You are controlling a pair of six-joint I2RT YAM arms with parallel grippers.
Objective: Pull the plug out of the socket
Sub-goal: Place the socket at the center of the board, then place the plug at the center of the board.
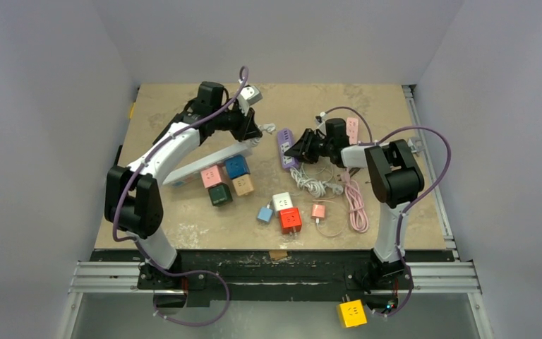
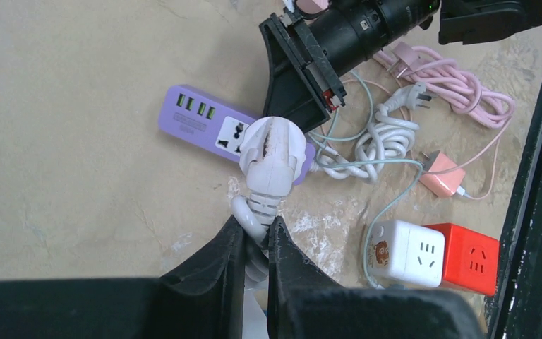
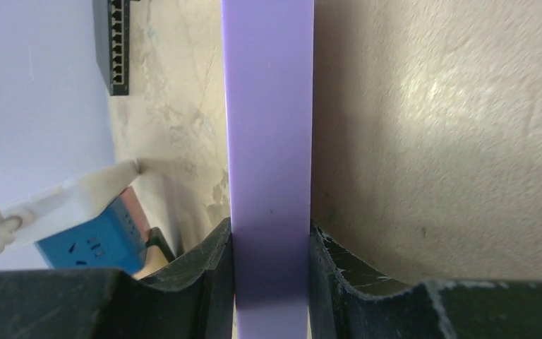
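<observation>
The white plug [image 2: 272, 152] hangs in the air, clear of the purple power strip [image 2: 197, 116] and out of its socket. My left gripper [image 2: 257, 233] is shut on the plug's white cable, just behind the ribbed collar. From above, the plug [image 1: 268, 129] lies between the left gripper [image 1: 254, 134] and the purple strip [image 1: 283, 150]. My right gripper [image 3: 270, 240] is shut on the purple strip [image 3: 268, 127], one finger on each long side. Seen from above, the right gripper [image 1: 298, 148] is at the strip's right side.
A long white power strip [image 1: 205, 164] lies left of centre, beside pink [image 1: 214, 175], blue [image 1: 236, 166], tan [image 1: 243, 185] and dark green [image 1: 219, 194] cube sockets. White [image 1: 282, 203] and red [image 1: 290, 220] cubes, a pink adapter [image 1: 317, 210], a coiled white cable [image 1: 314, 182] and a pink cable [image 1: 356, 205] lie nearer the front.
</observation>
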